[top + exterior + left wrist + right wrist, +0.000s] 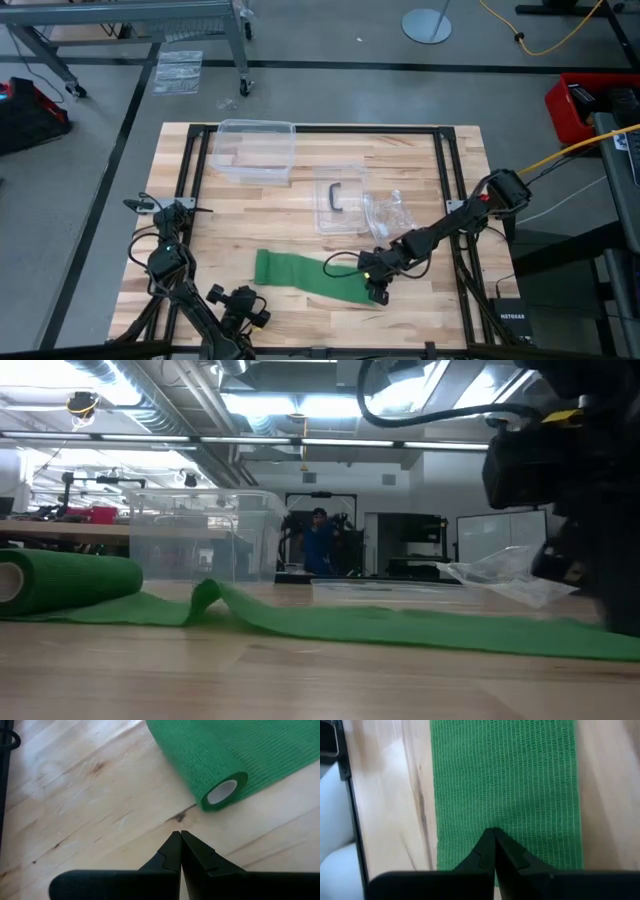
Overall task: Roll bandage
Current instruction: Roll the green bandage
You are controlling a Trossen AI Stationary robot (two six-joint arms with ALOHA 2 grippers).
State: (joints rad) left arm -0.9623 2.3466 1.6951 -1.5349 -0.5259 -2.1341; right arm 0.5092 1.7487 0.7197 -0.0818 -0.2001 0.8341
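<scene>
The bright green bandage lies on the wooden table near its front edge. Its left end is wound into a small roll point(266, 268) point(210, 775) with a white core. The rest runs toward the right as a flat strip point(325, 280) point(505, 780), with a low hump point(205, 595) just beside the roll. My left gripper point(255, 303) point(180, 837) is shut. It hovers over bare wood a short way off the roll's near end and touches nothing. My right gripper point(376, 290) point(493, 832) is shut, with its tips on the strip's right end. My right gripper presses its shut fingertips down on the flat strip near its right, free end point(492, 822), about midway across the strip's width. The fingers come from above, slanting down, and point along the strip. The strip lies flat on the table under them.
A clear plastic box point(255, 150) stands at the table's far side. A clear lid with a black handle point(338, 198) and a crumpled clear bag point(390, 212) lie just beyond the bandage. Bare wood lies in front of and left of the roll.
</scene>
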